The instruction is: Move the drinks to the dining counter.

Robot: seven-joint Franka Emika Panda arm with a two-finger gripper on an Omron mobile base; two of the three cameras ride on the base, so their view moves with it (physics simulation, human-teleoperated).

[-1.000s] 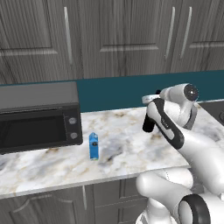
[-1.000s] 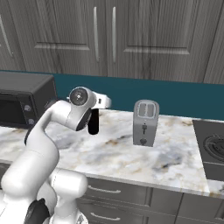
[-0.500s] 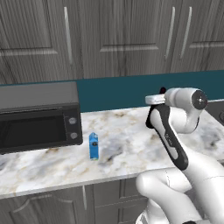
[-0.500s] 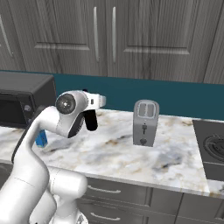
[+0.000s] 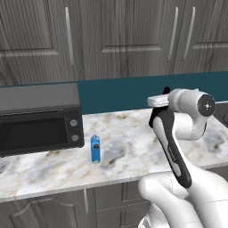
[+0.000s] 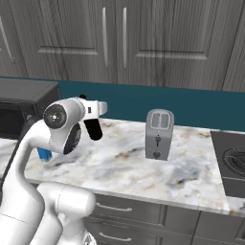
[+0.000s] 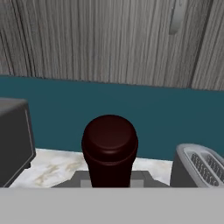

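Left base view: the marble-look counter [image 5: 129, 147] runs wide, with open veined surface right of the boxy black microwave [image 5: 38, 118]. The ribbed metal toaster [image 6: 159, 134] stands alone. The gripper [image 6: 95, 130] is clenched on the dark bottle [image 7: 110, 148], raised above the counter. The blue carton [image 5: 95, 148] stands beside the microwave; its label is unreadable.

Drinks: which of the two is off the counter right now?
The dark bottle, held lifted in the shut gripper near the toaster. The blue carton stands on the marble beside the microwave.

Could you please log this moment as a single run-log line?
tool: shut on dark bottle, lifted | blue carton: on counter beside microwave
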